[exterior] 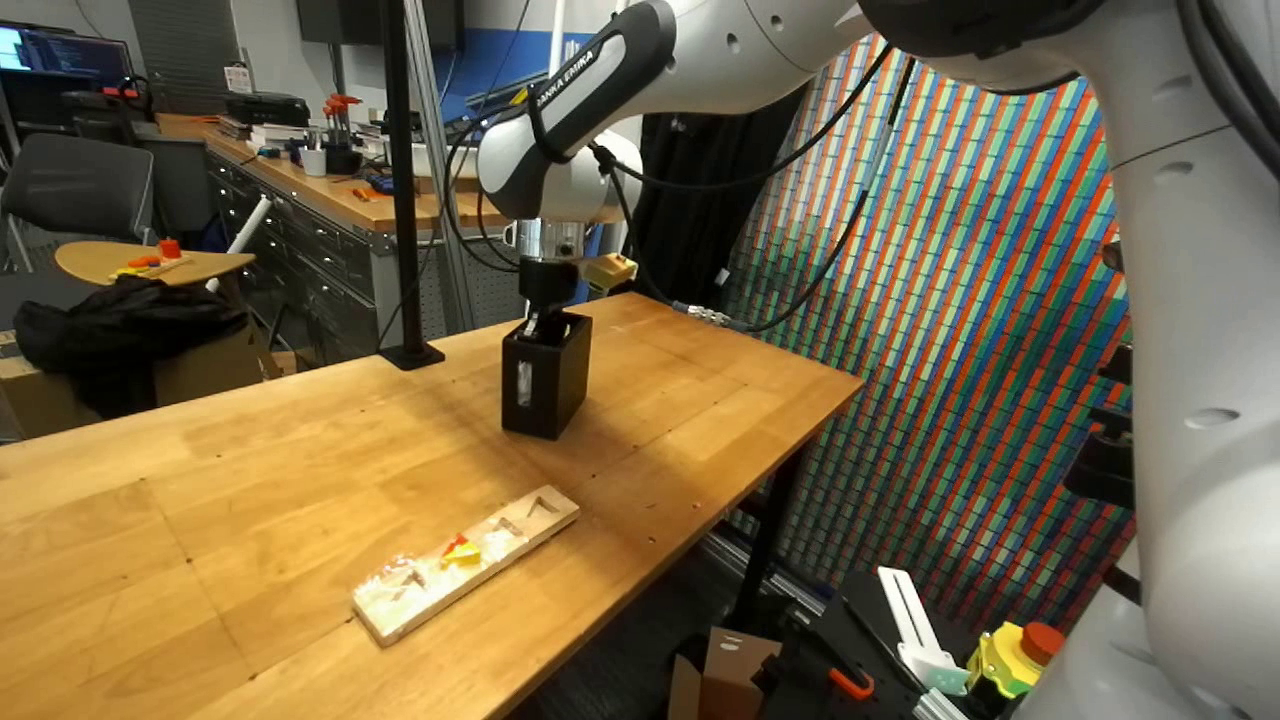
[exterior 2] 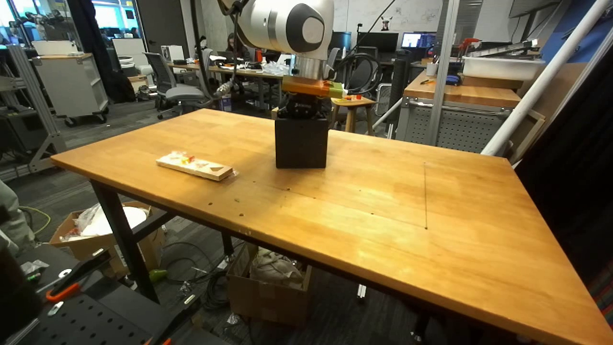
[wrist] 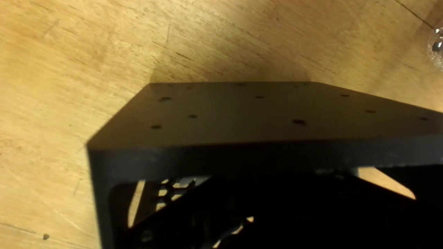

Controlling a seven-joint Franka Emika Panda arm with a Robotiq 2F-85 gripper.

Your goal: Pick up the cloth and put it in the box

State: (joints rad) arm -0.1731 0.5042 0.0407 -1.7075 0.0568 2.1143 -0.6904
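A tall black open-topped box (exterior: pixel 572 385) stands upright on the wooden table; it also shows in an exterior view (exterior 2: pixel 300 146) and fills the lower wrist view (wrist: pixel 235 116). My gripper (exterior: pixel 545 300) points straight down into the box's opening, and its body shows just above the rim in an exterior view (exterior 2: pixel 302 108). The fingers are inside the box, hidden in the dark, and shut or nearly so. A pale patch shows through the slot in the box's side; I cannot tell what it is. A black cloth, like a jacket, lies heaped off the table in an exterior view.
A pale wooden board (exterior: pixel 510 535) with triangular cutouts, plastic wrap and small red-yellow pieces (exterior: pixel 460 552) lies on the table beside the box. A black post (exterior: pixel 410 355) stands at the table's edge. Cables (exterior: pixel 700 185) hang from the arm.
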